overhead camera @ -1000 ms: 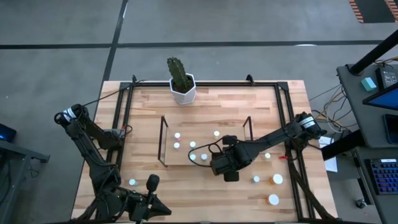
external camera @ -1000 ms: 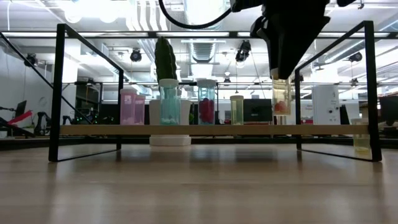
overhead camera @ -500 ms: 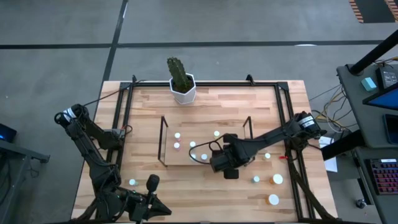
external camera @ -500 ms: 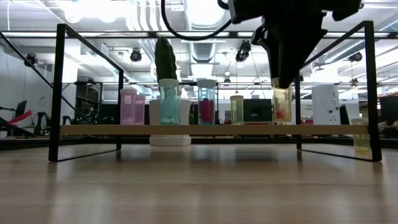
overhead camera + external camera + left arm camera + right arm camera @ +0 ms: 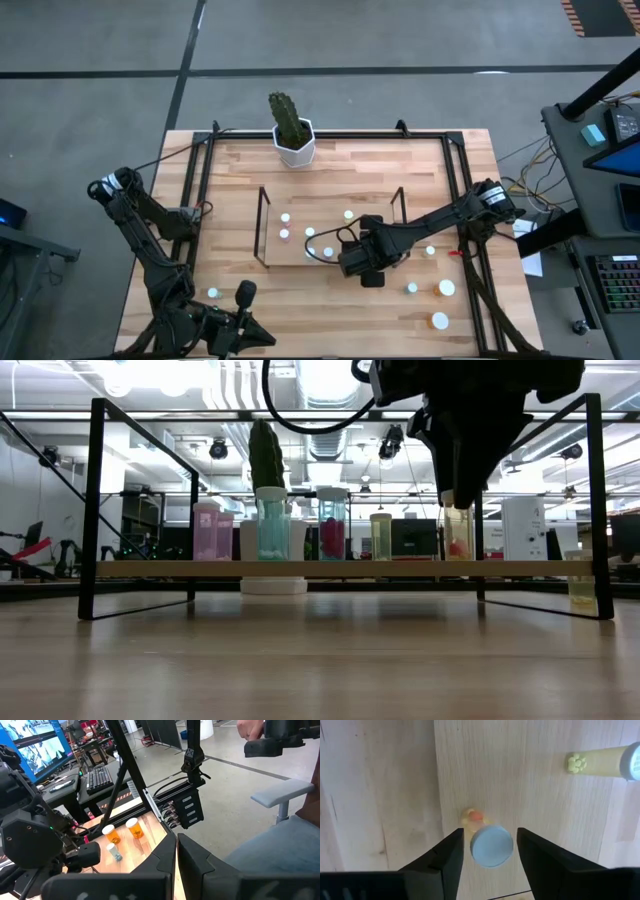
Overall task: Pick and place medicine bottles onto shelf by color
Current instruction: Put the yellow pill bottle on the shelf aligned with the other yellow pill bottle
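My right gripper (image 5: 362, 262) hangs over the near right part of the shelf (image 5: 330, 240), fingers pointing down, open. Its fingers stand on either side of the pale cap (image 5: 491, 845) of a yellowish bottle (image 5: 457, 536) with orange-red contents, with a narrow gap at each side. The bottle stands upright with its bottom on the shelf board (image 5: 300, 568). Pink (image 5: 207, 530), bluish (image 5: 271, 525), teal (image 5: 331, 525) and yellowish (image 5: 381, 535) bottles stand in a row on the shelf. My left gripper (image 5: 244, 296) waits shut at the table's near left.
Loose bottles stand on the table right of the shelf (image 5: 431, 250), (image 5: 411, 288), with two larger ones (image 5: 446, 288), (image 5: 440, 320), and one at the near left (image 5: 213, 293). A cactus in a white pot (image 5: 293, 140) stands at the far edge. Another yellowish bottle (image 5: 600, 760) stands close by on the shelf.
My right gripper has gone down and slightly toward the far edge with the yellowish bottle. The bottle was lifted clear above the shelf board and now stands on it, upright.
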Robot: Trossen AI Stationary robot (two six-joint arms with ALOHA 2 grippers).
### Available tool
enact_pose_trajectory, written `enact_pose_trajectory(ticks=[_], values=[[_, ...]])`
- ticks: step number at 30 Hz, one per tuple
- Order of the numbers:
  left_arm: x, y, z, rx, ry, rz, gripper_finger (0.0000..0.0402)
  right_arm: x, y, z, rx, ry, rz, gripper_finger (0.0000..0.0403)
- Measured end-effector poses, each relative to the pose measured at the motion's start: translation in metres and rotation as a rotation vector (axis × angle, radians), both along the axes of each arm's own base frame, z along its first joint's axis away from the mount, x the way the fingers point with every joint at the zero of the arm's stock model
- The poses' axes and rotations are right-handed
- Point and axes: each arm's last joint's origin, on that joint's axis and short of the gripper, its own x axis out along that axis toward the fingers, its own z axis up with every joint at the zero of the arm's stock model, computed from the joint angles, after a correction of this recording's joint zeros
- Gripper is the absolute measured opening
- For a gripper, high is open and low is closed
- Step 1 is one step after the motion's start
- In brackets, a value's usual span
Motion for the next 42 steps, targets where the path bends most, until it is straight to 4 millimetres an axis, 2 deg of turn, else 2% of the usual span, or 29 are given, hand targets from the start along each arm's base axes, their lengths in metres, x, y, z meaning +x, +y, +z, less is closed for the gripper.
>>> enact_pose_trajectory(ticks=[4, 7, 9, 12, 16, 20, 24, 27, 32, 38, 42], values=[[0.0, 0.0, 0.0, -0.002, 0.001, 0.0, 0.0, -0.001, 0.0, 0.005, 0.004, -0.009, 0.0, 0.0178], [0.0, 0.0, 0.0, -0.011, 0.002, 0.002, 0.0, -0.007, 0.005, 0.023, -0.005, -0.086, -0.001, 0.0178], [0.0, 0.0, 0.0, -0.036, 0.008, 0.006, 0.0, -0.018, 0.014, 0.038, -0.081, -0.177, 0.0, 0.0178], [0.0, 0.0, 0.0, -0.103, 0.028, 0.018, 0.0, -0.037, 0.037, 0.054, -0.209, -0.355, 0.018, 0.0178], [0.0, 0.0, 0.0, -0.215, 0.062, 0.038, 0.0, -0.061, 0.077, 0.065, -0.273, -0.661, 0.075, 0.0178], [0.0, 0.0, 0.0, -0.362, 0.102, 0.08, 0.0, -0.077, 0.116, 0.056, -0.357, -0.885, 0.199, 0.0176], [0.0, 0.002, -0.005, -0.532, 0.187, 0.151, 0.0, -0.082, 0.139, 0.048, -0.4, -1.012, 0.322, 0.017], [-0.002, 0.005, -0.009, -0.689, 0.331, 0.23, 0.0, -0.084, 0.144, 0.044, -0.411, -1.058, 0.387, 0.0164], [-0.012, 0.011, -0.025, -0.906, 0.712, 0.369, 0.0, -0.089, 0.145, 0.045, -0.405, -1.047, 0.495, 0.0153], [-0.026, 0.022, -0.048, -0.911, 1.059, 0.561, 0.0, -0.096, 0.138, 0.052, -0.34, -1.088, 0.54, 0.014], [-0.029, 0.029, -0.053, -0.89, 1.134, 0.654, 0.0, -0.102, 0.132, 0.044, -0.32, -1.157, 0.579, 0.0133]])
